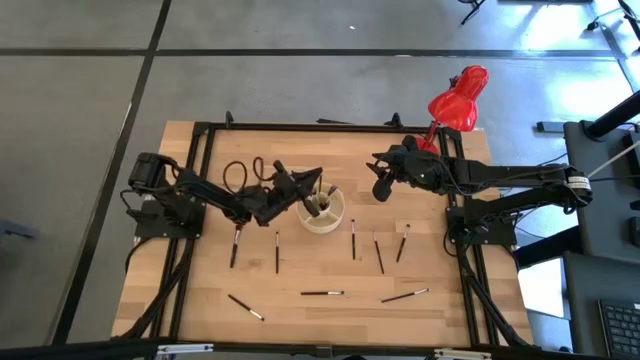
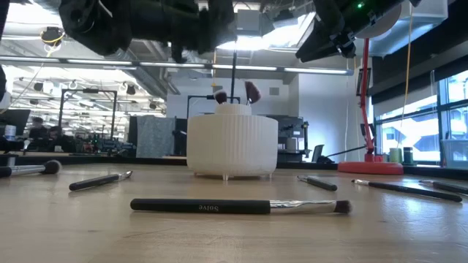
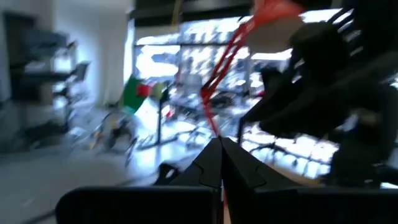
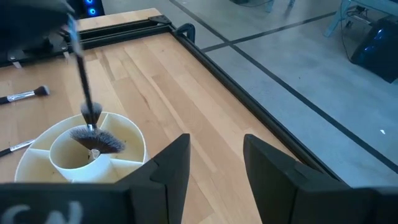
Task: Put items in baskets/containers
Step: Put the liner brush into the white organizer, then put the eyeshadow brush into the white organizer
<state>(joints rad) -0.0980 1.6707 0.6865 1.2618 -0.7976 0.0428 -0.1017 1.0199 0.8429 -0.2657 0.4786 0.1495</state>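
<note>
A round cream container (image 1: 336, 220) with inner dividers and a centre cup stands mid-table, also seen in the low view (image 2: 232, 146). My left gripper (image 1: 311, 184) is just left of it, shut on a thin dark makeup brush (image 4: 84, 74) that stands almost upright over the cup. Two bristle tufts (image 2: 252, 91) stick up above the rim. Several more brushes (image 1: 322, 293) lie flat on the wood nearer the front edge. My right gripper (image 1: 383, 188) hangs open to the container's right, above the table, with nothing between its fingers (image 4: 171, 165). My left gripper pinches the brush near its upper, bristle end (image 4: 72, 28) between its two fingers, which come in about level from the table's left and lie across the brush. The brush stands nearly upright below them, with its lower end (image 4: 92, 127) inside the container's centre cup.
A red desk lamp (image 1: 458, 100) leans over the far right corner, and its round base (image 2: 369, 167) rests on the table. Black cable loops (image 1: 238, 175) lie behind the left arm. Loose brushes lie spread across the near half of the table (image 2: 201, 207).
</note>
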